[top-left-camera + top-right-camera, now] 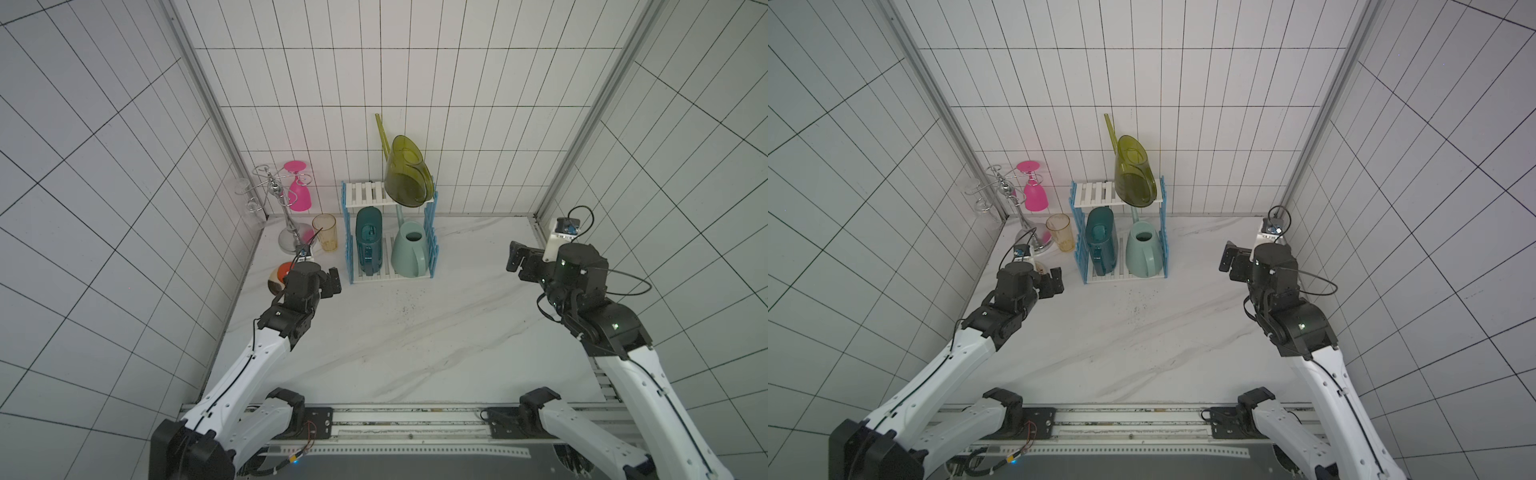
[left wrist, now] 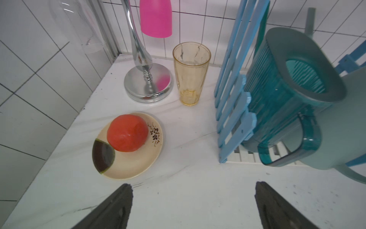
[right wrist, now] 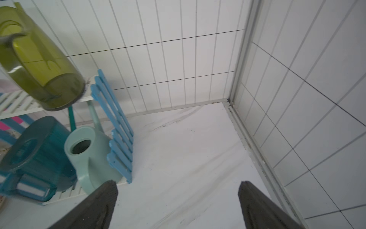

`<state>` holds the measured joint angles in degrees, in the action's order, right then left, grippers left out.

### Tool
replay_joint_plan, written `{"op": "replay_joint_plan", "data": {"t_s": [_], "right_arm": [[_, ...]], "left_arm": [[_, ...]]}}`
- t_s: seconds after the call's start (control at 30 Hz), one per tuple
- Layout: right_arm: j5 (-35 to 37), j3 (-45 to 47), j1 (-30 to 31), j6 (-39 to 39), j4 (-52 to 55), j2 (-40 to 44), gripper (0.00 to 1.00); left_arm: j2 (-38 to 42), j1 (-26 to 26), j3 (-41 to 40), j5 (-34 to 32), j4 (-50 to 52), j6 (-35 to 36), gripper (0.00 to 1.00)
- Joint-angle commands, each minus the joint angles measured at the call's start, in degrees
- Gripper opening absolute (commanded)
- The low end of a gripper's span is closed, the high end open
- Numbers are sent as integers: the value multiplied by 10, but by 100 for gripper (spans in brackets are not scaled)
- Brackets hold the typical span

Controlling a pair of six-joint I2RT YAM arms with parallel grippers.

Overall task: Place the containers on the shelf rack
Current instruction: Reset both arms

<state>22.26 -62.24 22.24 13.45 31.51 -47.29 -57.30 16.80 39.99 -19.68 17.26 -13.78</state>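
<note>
The shelf rack (image 1: 365, 193) (image 1: 1096, 193) stands at the back wall, white slats between light blue sides (image 2: 233, 99) (image 3: 116, 126). On its top shelf, right half, rests the olive-green can (image 1: 405, 174) (image 1: 1136, 174) (image 3: 43, 65), tilted, spout up along the wall. The lower shelf holds the dark teal can (image 1: 368, 241) (image 1: 1100, 241) (image 2: 287, 95) (image 3: 39, 150) on the left and the mint can (image 1: 409, 251) (image 1: 1144, 251) (image 2: 340, 123) (image 3: 93, 158) on the right. My left gripper (image 1: 334, 282) (image 1: 1055, 280) (image 2: 193, 186) hangs open and empty left of the rack. My right gripper (image 1: 515, 257) (image 1: 1229, 257) (image 3: 178, 184) is open and empty, well right of it.
Left of the rack stand an amber cup (image 1: 325, 232) (image 2: 191, 75) and a chrome glass stand (image 1: 286, 208) (image 2: 147, 83) with a pink glass (image 1: 300, 191) hanging on it. A plate (image 2: 134, 162) with a red fruit (image 2: 127, 132) lies by my left gripper. Tiled walls close three sides.
</note>
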Motion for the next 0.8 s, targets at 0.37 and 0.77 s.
{"op": "replay_joint_plan", "data": {"t_s": [0.37,0.77], "right_arm": [[-62,381,-240,-12,-385,32,99],[-156,486,-267,-63,-748,-183,99]], "left_arm": [[-93,-140,-188,100,-432,78,98],[-267,-166,-206,141,-673,102,98]]}}
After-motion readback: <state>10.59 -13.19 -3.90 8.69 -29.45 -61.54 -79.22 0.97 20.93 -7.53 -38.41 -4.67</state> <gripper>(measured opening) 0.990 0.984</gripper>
